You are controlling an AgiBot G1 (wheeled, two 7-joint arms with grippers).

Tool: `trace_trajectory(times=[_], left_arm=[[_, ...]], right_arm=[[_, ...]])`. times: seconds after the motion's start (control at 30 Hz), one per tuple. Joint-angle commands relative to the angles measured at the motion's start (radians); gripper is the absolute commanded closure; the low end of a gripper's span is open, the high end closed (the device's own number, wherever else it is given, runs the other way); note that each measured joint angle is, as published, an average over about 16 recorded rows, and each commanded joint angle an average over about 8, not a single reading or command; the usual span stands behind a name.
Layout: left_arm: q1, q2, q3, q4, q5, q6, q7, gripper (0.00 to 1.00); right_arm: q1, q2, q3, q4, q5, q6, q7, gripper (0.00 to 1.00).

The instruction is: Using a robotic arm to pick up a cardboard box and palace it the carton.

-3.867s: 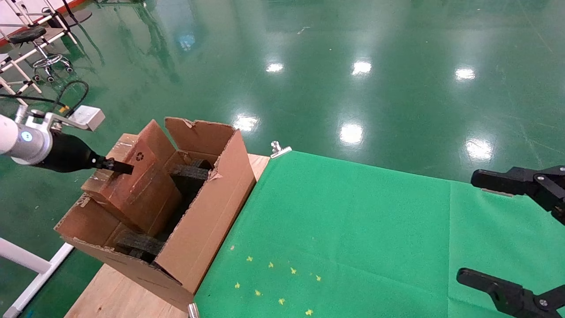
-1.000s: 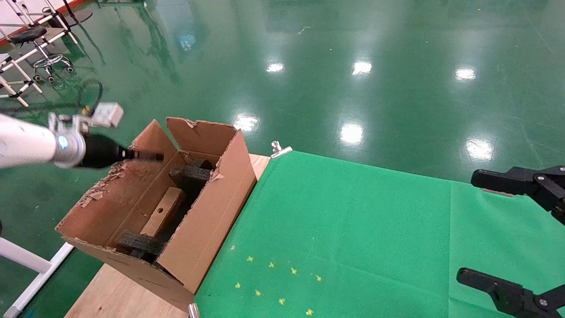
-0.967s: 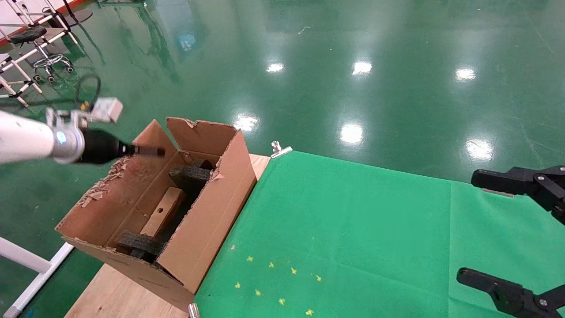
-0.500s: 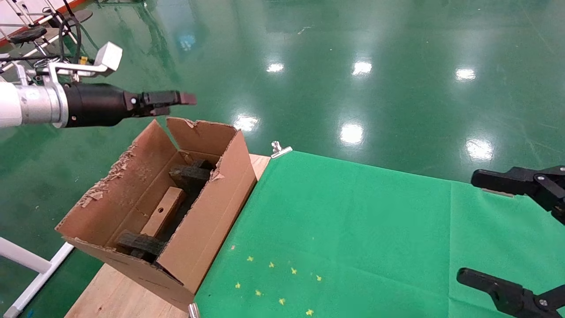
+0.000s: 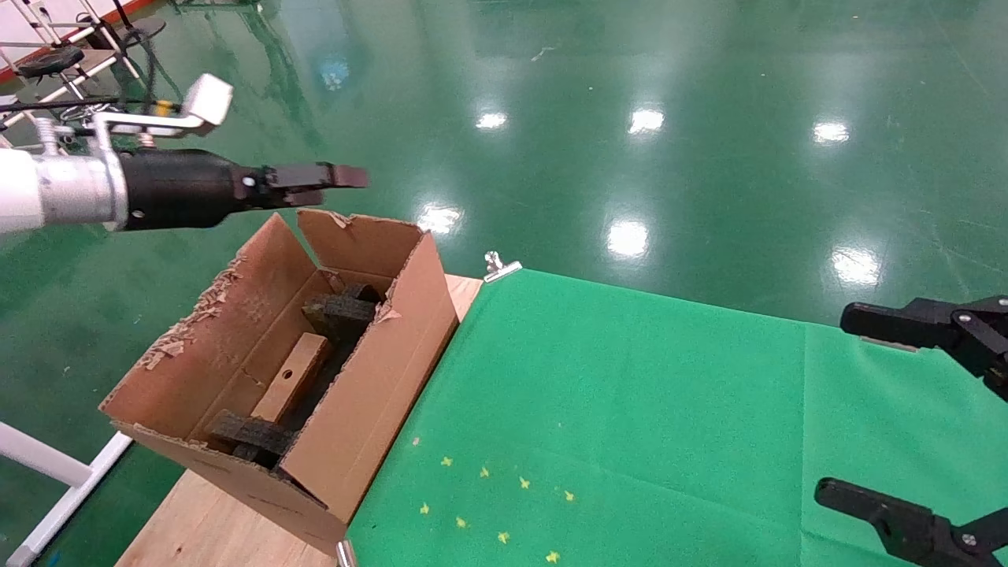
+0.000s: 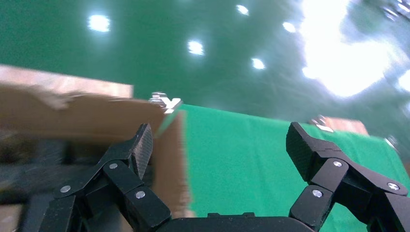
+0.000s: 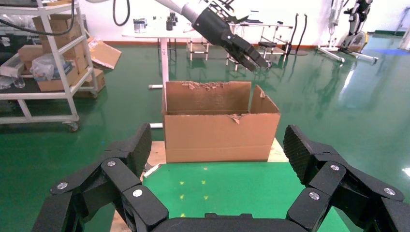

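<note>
The carton (image 5: 370, 378) stands open on the table's left end, with black foam blocks (image 5: 342, 309) inside. The cardboard box (image 5: 293, 376) lies in it between the foam blocks, its round hole facing up. The robotic arm on my left reaches in from the left. Its gripper (image 5: 339, 178) is open and empty, hovering above the carton's far flap. In the left wrist view the gripper (image 6: 220, 145) is wide open over the carton's wall (image 6: 96, 116). My right gripper (image 5: 831, 402) is open and empty at the right edge. The right wrist view shows it (image 7: 217, 145) facing the carton (image 7: 217, 130).
A green cloth (image 5: 630, 409) with small yellow marks (image 5: 488, 504) covers the wooden table (image 5: 205, 520) right of the carton. A metal clip (image 5: 500, 268) holds its far corner. A white frame (image 5: 47, 465) stands left of the table. A shelf cart (image 7: 43, 63) stands beyond.
The left gripper let go of the box, which now lies in the carton. The gripper rose from the carton's left flap and moved above the far flap.
</note>
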Motion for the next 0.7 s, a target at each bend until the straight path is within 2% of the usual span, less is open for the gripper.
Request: trace_trajectory(times=[0.03,0.7], left_arm=[[0.015,-0.001,-0.008,-0.020,-0.012,0.004,0.012,0.00],[0.285,-0.024,-0.157,-0.377,-0.227,0.072,0.220,0.00]], right_arm=[[0.000,0.000,0.000,0.000,0.000,0.000,0.000,0.00],[0.000,0.000,0.000,0.000,0.000,0.000,0.000,0.00]])
